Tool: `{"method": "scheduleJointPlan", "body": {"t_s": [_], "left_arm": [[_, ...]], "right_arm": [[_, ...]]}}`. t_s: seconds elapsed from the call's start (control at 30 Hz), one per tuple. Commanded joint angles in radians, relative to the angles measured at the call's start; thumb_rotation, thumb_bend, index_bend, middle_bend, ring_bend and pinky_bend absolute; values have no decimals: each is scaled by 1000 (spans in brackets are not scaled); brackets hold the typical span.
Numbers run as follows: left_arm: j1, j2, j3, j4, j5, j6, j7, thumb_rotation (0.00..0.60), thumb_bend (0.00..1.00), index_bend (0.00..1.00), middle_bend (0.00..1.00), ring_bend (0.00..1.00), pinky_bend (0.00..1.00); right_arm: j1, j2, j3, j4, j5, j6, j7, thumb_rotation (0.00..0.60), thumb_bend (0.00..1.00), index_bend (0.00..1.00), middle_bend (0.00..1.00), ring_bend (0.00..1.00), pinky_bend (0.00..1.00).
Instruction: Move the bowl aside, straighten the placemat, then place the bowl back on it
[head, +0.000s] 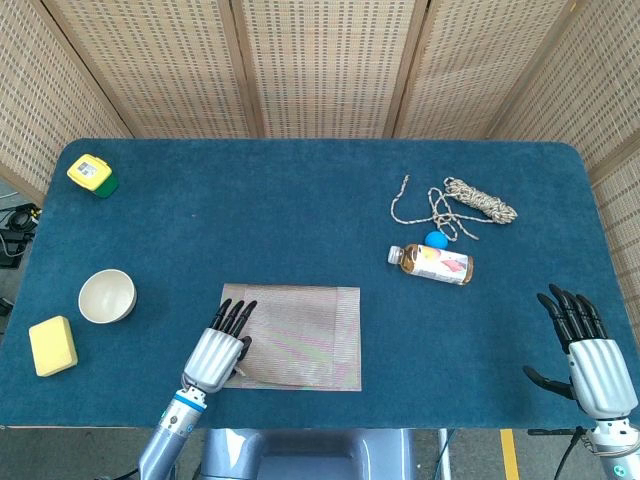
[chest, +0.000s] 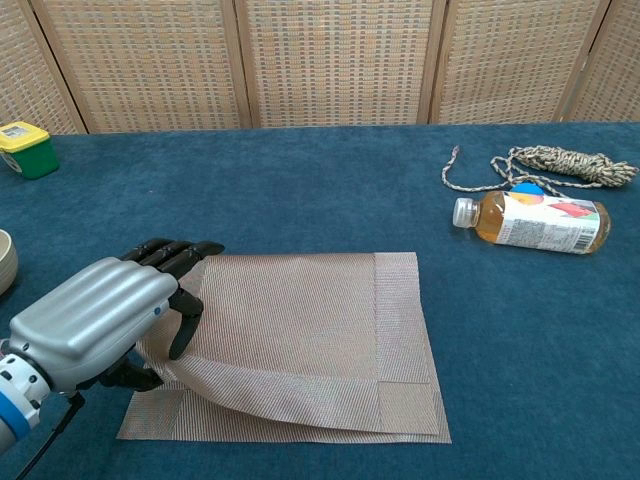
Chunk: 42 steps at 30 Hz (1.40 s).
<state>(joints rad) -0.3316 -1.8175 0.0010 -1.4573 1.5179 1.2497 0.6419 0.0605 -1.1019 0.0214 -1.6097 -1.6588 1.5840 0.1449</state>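
The woven beige placemat (head: 300, 322) (chest: 320, 320) lies at the table's near middle, doubled over on itself along its far edge. My left hand (head: 220, 350) (chest: 95, 320) is at its left edge, fingers over the upper layer and thumb beneath, holding that layer raised off the lower one. The white bowl (head: 107, 296) (chest: 4, 262) stands upright on the blue cloth well to the left of the mat. My right hand (head: 588, 352) hovers at the near right corner, fingers spread, holding nothing; only the head view shows it.
A yellow sponge (head: 52, 346) lies near the bowl at the front left. A yellow-green box (head: 92, 174) (chest: 27, 148) sits far left. A drink bottle (head: 432, 264) (chest: 535, 222) lies on its side at the right, with a coiled rope (head: 465, 203) (chest: 545, 162) behind it.
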Motion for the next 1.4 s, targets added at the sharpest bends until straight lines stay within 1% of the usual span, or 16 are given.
{"method": "scheduleJointPlan", "body": {"t_s": [0.03, 0.23, 0.37, 0.5, 0.67, 0.87, 0.93, 1.07, 1.2, 1.37, 1.4], "left_arm": [[-2, 6, 1, 3, 11, 11, -13, 600, 445, 695, 0, 0, 0], [0, 29, 4, -21, 41, 42, -41, 600, 449, 703, 0, 0, 0], [2, 66, 3, -67, 67, 70, -42, 600, 449, 706, 0, 0, 0], [-2, 99, -15, -120, 67, 81, -33, 600, 448, 710, 0, 0, 0], [-39, 148, -90, -187, 23, 52, 13, 600, 449, 714, 0, 0, 0], [-92, 183, -194, -211, -66, 3, 37, 600, 449, 716, 0, 0, 0], [-122, 187, -244, -196, -139, -40, 41, 600, 449, 716, 0, 0, 0], [-174, 176, -307, -155, -250, -97, 45, 600, 449, 716, 0, 0, 0], [-235, 146, -355, -77, -335, -138, 55, 600, 449, 716, 0, 0, 0], [-299, 101, -398, 6, -415, -166, 40, 600, 448, 716, 0, 0, 0], [-321, 85, -413, 41, -436, -175, 36, 600, 448, 715, 0, 0, 0]], "right_arm": [[0, -1, 0, 0, 0, -1, -2, 600, 127, 0, 0, 0, 0], [1, -2, -2, -2, -1, -4, -8, 600, 126, 0, 0, 0, 0], [0, -1, -3, -4, -2, -3, -11, 600, 127, 0, 0, 0, 0], [-1, 0, -2, -5, 0, -3, -13, 600, 127, 0, 0, 0, 0], [1, -1, 4, -1, 15, -10, -13, 600, 126, 0, 0, 0, 0], [10, -6, 17, 12, 54, -38, -12, 600, 127, 0, 0, 0, 0], [15, -9, 20, 18, 72, -56, -17, 600, 127, 0, 0, 0, 0], [19, -16, 27, 23, 92, -69, -30, 600, 126, 0, 0, 0, 0], [23, -26, 34, 31, 111, -82, -47, 600, 127, 0, 0, 0, 0], [25, -38, 38, 40, 124, -90, -70, 600, 127, 0, 0, 0, 0], [24, -41, 37, 43, 123, -88, -81, 600, 127, 0, 0, 0, 0]]}}
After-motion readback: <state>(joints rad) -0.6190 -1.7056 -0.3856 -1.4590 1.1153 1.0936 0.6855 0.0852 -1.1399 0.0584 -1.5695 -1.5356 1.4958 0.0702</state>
